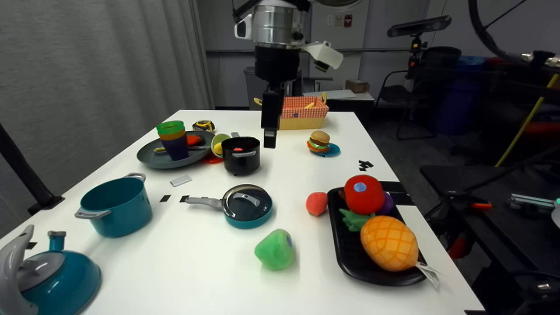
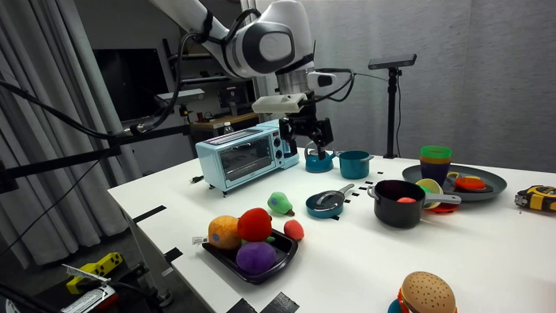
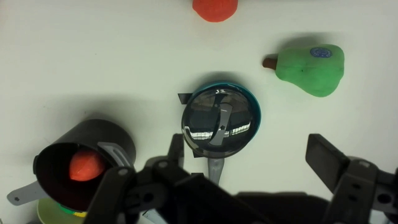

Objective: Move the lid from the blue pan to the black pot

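In an exterior view the lid (image 1: 246, 203) sits on the blue pan (image 1: 250, 222), and the black pot (image 1: 241, 162) stands at twelve o'clock from it, mouth up, presumably put close to make the carry short. The gripper (image 1: 270, 141) hangs aloft, seen edge-on, its gap hidden.

In an exterior view the fingers (image 2: 321, 152) stand apart, pinching nothing; the pot is at three o'clock, and that tape measure (image 2: 538, 198) shows no brand I can read.

Over to the wrist view: gripper spread wide, the grip bar (image 3: 221, 125) running roughly twelve to six, so a nine-to-three pinch should suit it. The pot is between eight and nine o'clock, a red piece (image 3: 85, 166) inside, seemingly low enough to let the lid seat. And at two o'clock, a green pear (image 3: 311, 73) with a blue oval label (image 3: 321, 52), lettering too small to make out!
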You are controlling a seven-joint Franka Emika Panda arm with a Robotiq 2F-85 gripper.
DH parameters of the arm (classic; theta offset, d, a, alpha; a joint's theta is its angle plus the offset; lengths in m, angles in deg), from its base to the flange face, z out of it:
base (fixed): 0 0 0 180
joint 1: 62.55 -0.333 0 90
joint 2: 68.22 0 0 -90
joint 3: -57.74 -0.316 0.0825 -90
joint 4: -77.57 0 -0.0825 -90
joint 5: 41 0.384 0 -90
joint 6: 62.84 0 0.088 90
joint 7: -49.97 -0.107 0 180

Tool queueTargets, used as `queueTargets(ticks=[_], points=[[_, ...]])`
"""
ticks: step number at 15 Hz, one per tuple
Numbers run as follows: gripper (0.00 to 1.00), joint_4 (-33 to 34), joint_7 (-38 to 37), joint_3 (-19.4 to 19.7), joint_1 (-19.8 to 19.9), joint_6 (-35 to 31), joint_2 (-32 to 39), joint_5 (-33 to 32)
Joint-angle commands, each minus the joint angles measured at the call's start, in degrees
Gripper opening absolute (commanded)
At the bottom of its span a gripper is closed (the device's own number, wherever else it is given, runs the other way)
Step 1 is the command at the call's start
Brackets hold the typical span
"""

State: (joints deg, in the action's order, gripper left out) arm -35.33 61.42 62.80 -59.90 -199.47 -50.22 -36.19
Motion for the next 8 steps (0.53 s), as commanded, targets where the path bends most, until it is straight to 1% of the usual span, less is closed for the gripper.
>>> queueTargets(ticks=[1, 4, 8], points=[[1.0, -1.43, -0.66, -1.02, 0.69, -6.76, 2.28, -2.79], [1.0, -1.15, -1.03, -1.08, 0.5, -9.41, 4.5, -4.9], [1.0, -0.37, -1.09, -1.76, 0.35, -10.12, 6.39, -6.1]])
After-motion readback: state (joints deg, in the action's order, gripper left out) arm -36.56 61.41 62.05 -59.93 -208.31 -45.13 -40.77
